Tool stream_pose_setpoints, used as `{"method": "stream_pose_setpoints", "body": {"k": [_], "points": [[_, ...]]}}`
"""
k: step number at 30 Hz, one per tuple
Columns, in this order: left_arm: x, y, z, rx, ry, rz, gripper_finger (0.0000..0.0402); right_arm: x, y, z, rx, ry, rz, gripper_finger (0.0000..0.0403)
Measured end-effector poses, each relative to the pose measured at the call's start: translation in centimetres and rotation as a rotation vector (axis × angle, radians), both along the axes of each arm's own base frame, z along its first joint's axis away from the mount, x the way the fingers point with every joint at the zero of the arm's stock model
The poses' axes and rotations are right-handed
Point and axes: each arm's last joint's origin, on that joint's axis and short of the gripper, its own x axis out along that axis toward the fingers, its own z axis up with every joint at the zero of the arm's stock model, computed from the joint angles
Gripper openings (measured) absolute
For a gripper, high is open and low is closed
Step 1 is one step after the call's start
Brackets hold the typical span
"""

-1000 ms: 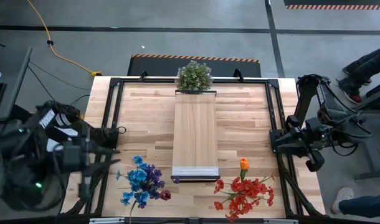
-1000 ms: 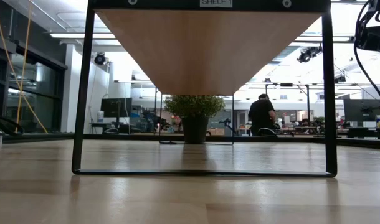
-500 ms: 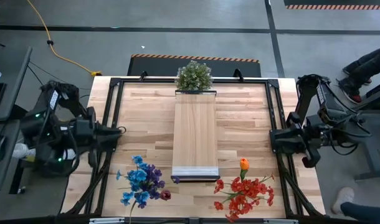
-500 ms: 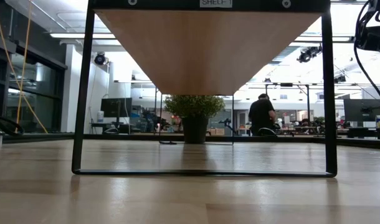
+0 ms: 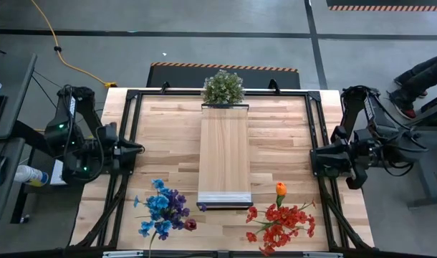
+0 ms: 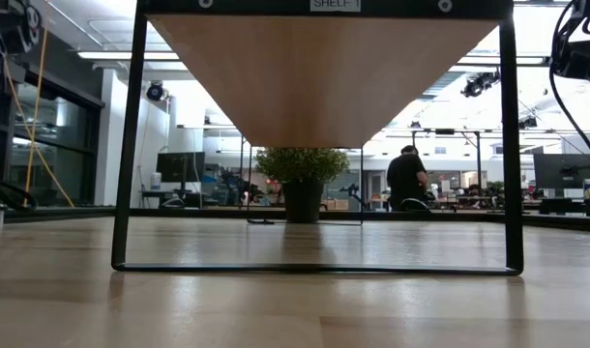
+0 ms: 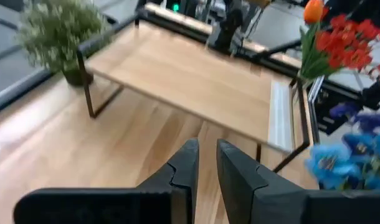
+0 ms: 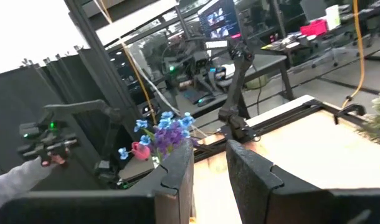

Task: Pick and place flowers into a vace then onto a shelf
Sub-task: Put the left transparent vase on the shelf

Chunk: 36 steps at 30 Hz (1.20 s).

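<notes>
Where visible, shelf (image 6: 324, 77) label (image 6: 335, 5) "SHELF 1".

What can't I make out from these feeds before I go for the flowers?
- Vase: in no view.
- Flowers: none in the low view; the red bunch is blurred and cut by the left wrist view's edge.
- Shelf top: low view shows only its underside.
- Potted plant pot: foliage hides it from above.
</notes>
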Motion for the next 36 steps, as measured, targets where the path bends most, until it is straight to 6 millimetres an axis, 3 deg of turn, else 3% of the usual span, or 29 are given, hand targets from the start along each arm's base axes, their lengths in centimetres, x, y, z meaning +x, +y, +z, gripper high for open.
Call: {"method": "stream_pose_setpoints", "body": {"k": [14, 23, 28, 36], "points": [[-0.4, 0.4, -6.6, -0.102, 0.139, 0.066, 0.0092, -0.1, -0.4, 0.0, -0.071, 0.011, -0.132, 0.0087], [0.0, -0.9, -10.1, -0.192, 0.172, 0.032, 0.0092, 0.0, -0.6, 0.2, -0.051, 0.01, -0.162, 0.0087], [0.2, -2.0, -11.3, -0.226, 0.232, -0.051, 0.0092, 0.4, -0.8, 0.5, -0.037, 0.009, -0.207, 0.0087], [-0.8, -3.0, -11.3, -0.261, 0.274, -0.183, 0.0092, 1.1, -1.0, 0.7, -0.018, 0.001, -0.232, 0.0087]]}}
